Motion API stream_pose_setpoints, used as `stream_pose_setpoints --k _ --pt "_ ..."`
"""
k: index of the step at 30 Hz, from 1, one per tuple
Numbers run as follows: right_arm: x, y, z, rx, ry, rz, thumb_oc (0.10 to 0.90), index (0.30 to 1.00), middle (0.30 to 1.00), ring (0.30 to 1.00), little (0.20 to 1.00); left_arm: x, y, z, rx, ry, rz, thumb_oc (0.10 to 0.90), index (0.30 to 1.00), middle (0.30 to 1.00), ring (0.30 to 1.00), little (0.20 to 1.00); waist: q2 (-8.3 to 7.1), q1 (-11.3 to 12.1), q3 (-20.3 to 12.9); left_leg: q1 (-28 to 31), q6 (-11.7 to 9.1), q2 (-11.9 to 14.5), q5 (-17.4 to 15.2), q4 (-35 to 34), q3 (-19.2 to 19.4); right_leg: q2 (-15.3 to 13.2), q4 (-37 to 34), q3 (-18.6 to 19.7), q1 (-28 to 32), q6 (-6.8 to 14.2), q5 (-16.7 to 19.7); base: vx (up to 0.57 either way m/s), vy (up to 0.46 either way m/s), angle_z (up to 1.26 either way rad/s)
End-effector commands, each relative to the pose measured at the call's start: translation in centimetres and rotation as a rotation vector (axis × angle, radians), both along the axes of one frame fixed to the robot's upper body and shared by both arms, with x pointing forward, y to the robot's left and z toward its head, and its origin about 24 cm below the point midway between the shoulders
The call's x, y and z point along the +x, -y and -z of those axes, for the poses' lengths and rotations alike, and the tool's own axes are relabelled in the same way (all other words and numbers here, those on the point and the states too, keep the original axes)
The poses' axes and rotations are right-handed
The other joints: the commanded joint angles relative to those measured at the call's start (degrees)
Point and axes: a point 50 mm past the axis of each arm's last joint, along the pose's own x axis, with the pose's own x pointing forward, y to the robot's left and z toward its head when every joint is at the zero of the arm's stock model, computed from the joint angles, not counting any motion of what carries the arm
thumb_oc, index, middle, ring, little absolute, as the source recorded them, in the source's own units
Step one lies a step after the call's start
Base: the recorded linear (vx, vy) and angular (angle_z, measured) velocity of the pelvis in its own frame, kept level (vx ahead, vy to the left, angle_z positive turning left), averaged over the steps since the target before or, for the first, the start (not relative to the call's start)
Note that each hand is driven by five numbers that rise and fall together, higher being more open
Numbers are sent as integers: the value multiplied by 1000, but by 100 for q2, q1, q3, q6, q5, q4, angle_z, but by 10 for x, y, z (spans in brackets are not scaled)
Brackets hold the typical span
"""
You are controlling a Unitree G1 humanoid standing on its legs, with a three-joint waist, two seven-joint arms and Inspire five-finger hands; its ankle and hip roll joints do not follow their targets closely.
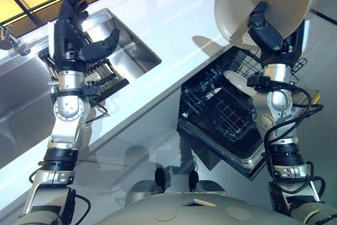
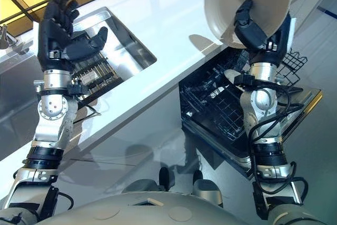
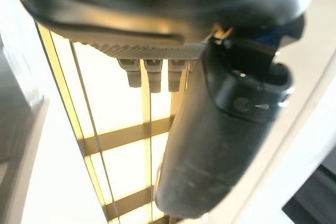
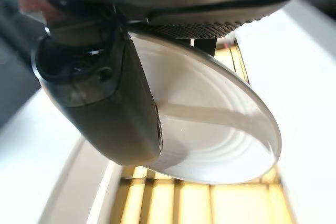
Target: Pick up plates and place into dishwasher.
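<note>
Plate [image 1: 263, 3] was the thing to watch in the left eye view: the right hand [image 1: 268, 35] held it raised above the dishwasher [image 1: 221, 109], thumb pressed across its inner face and fingers behind the rim, the plate tilted with its hollow side turned toward the camera. The open dishwasher rack [image 1: 231, 111] lay directly below that hand, its wire tines dark, with a pale dish [image 1: 237, 80] already lodged near its back. The left hand [image 1: 73, 30] stood well away from the dishwasher, above the sink [image 1: 126, 46] set in the white table [image 1: 174, 19], fingers straight and thumb spread, holding nothing.

In the right eye view the same layout showed, the plate hanging over the near edge of the table just above the rack, so the right arm was plainly the nearer one and the move would likely be a descent with the plate turned on edge to meet the tines.

In the left wrist view the left hand's thumb [image 3: 220, 129] stuck out free against yellow window panes.

In the right wrist view the thumb [image 4: 105, 103] pinched the plate's inner surface.
</note>
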Motion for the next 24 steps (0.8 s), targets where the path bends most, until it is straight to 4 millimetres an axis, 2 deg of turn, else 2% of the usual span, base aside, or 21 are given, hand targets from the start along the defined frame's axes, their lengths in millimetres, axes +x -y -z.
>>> stream_pose_setpoints --k 1,6,11,17,24 --pt "-16 29 -46 -186 240 176 100 300 300 300 200 -2 -19 -40 55 169 -77 800 900 900 900 900 129 -38 -854 69 -74 -152 -712 8 -168 394 685 -155 -231 36 -908 0 0 0" --pt "-33 71 -10 -295 20 316 100 300 300 300 200 -18 -48 -27 93 102 -194 800 900 900 900 900 148 -90 -810 50 -70 -149 -706 8 -176 377 726 -134 -267 52 -934 1 5 1" --pt "-52 87 32 -377 -196 387 100 300 300 300 200 -38 -72 -17 106 65 -301 800 900 900 900 900 194 -193 -682 21 -63 -141 -682 8 -126 351 810 -121 -354 47 -958 -22 29 -1" --pt "-64 87 75 -375 -391 336 100 300 300 300 200 -48 -85 -11 78 51 -378 800 900 900 900 900 263 -281 -579 -15 -80 -143 -660 8 -67 322 849 -116 -418 63 -973 -20 16 -4" --pt "-69 70 103 -382 -490 200 100 300 300 300 200 -54 -97 -6 58 35 -431 800 900 900 900 900 314 -327 -479 -74 -99 -151 -628 8 -38 288 876 -136 -489 81 -977 -17 6 -1"
